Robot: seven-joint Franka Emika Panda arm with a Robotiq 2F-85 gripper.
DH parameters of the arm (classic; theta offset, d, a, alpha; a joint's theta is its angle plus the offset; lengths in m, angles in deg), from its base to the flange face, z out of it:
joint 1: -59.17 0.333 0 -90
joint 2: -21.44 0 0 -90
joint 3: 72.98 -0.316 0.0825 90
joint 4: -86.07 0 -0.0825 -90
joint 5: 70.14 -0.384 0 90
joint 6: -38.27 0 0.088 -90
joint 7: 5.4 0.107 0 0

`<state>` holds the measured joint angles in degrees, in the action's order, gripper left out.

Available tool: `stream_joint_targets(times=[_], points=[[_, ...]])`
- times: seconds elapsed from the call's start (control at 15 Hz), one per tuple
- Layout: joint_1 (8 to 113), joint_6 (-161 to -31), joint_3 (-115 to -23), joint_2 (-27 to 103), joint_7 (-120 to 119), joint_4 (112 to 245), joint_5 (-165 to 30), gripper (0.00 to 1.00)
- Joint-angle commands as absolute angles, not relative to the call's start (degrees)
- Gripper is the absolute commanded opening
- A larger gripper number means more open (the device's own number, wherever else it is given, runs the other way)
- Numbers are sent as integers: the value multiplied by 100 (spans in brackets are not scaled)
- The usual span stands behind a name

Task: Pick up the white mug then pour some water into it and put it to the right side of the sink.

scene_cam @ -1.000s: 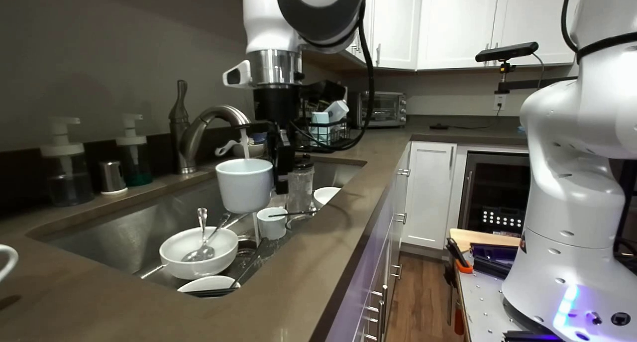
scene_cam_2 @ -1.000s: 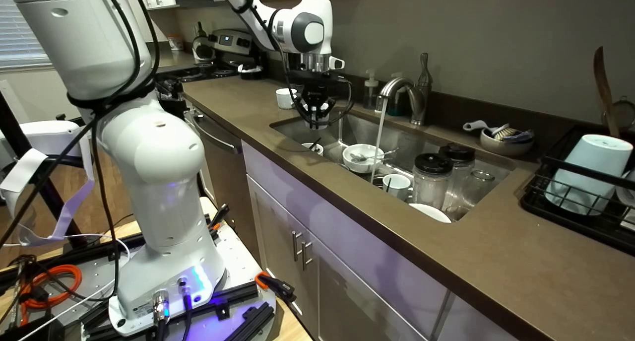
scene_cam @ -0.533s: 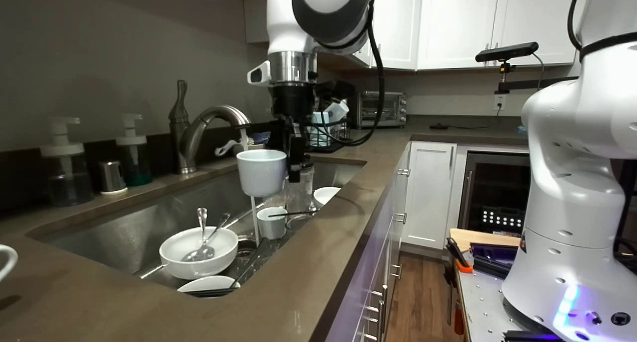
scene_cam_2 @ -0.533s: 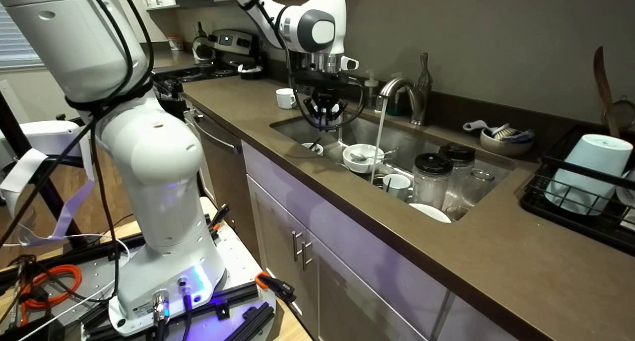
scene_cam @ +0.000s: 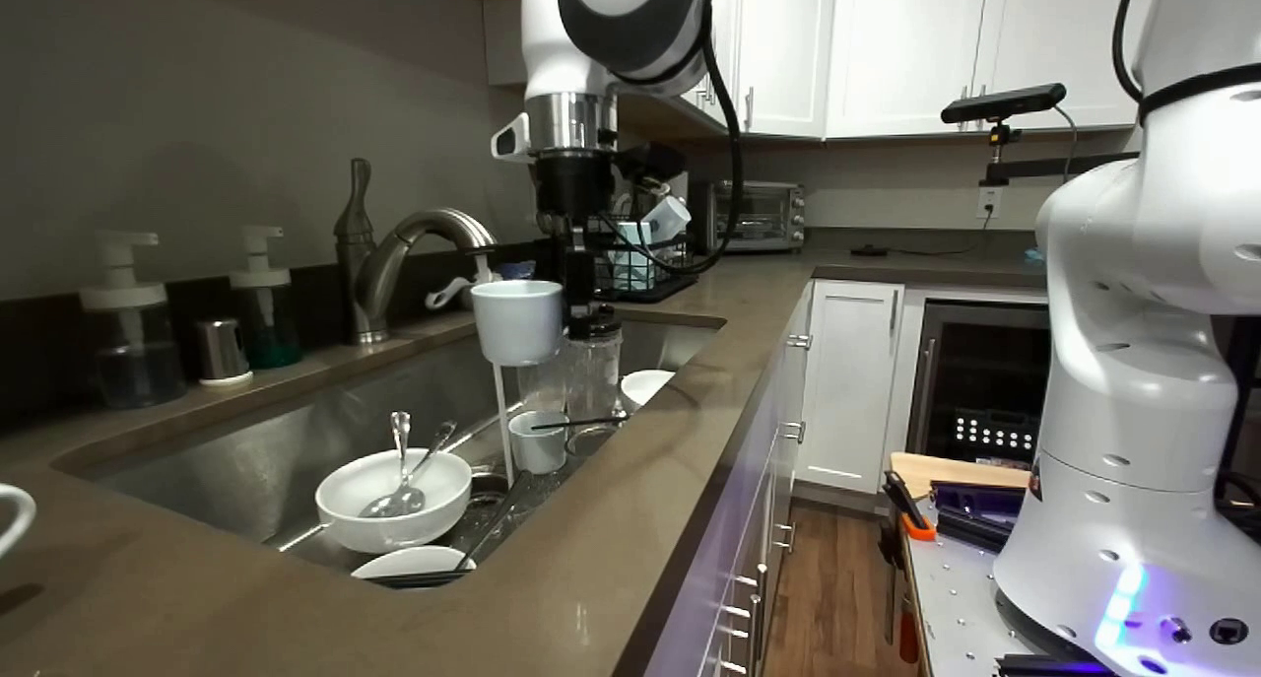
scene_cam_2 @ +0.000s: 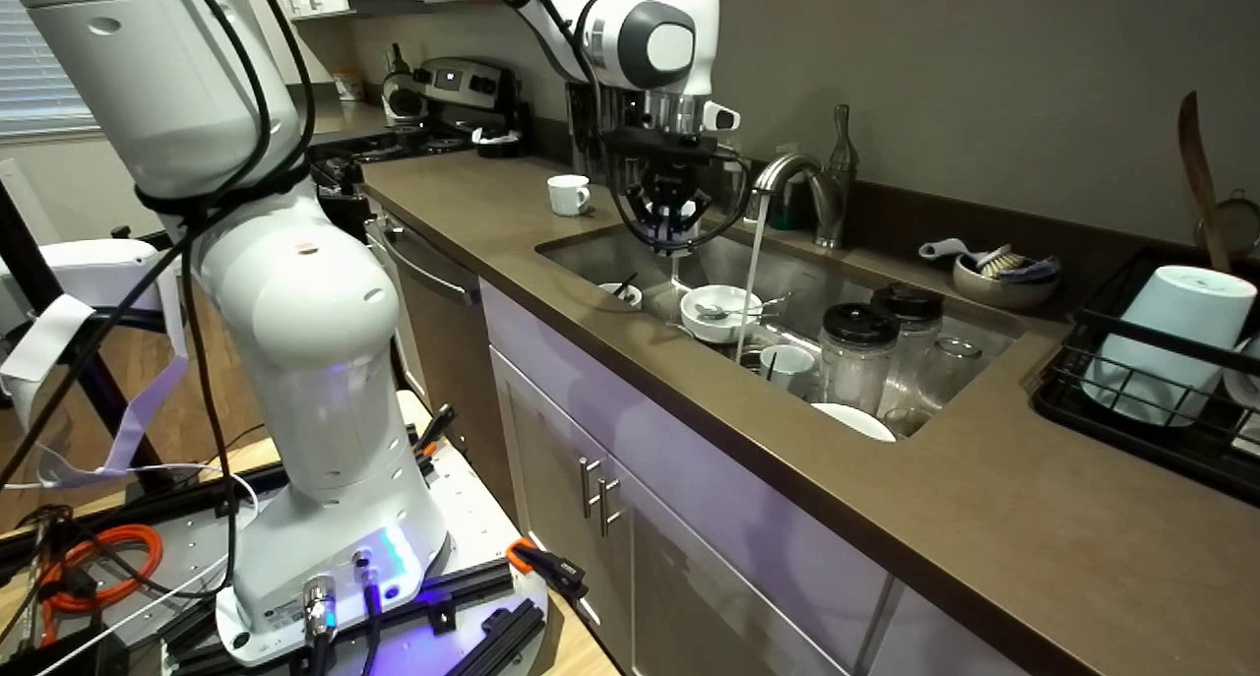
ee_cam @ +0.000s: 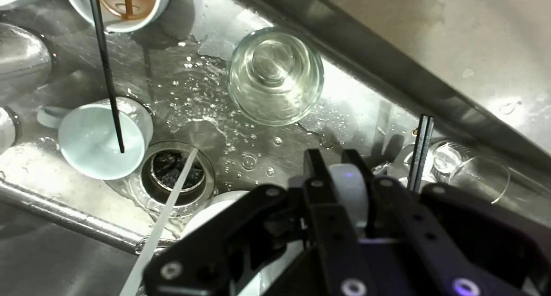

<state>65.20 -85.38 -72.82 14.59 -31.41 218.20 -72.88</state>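
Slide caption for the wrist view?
Black gripper holds round white ceramic mug over stainless-steel sink; water stream falls alongside.

The inside of the white mug [scene_cam: 518,326] could not be made out; in the wrist view it was largely hidden by the pincer [ee_cam: 335,156]. There, a cup of brown liquid [ee_cam: 158,7] was cut off by the top edge.

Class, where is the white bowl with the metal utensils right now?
In the left half of an exterior view, the white bowl with the metal utensils stands in the sink, left of the drain, with the faucet farther back.
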Motion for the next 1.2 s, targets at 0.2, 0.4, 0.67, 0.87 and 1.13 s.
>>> stream_joint_targets(times=[0.2, 0.4, 0.67, 0.87, 1.13], points=[[6424, -8416, -7368, 1709, -3135, 21514, -7290, 15], [6421, -8416, -7367, 1715, -3135, 21552, -7290, 15], [6488, -8530, -7489, 2110, -2689, 21312, -7283, 6], [6535, -8677, -7641, 2510, -2057, 21052, -7285, 6], [6507, -8788, -7718, 2863, -1312, 20704, -7206, 6]])
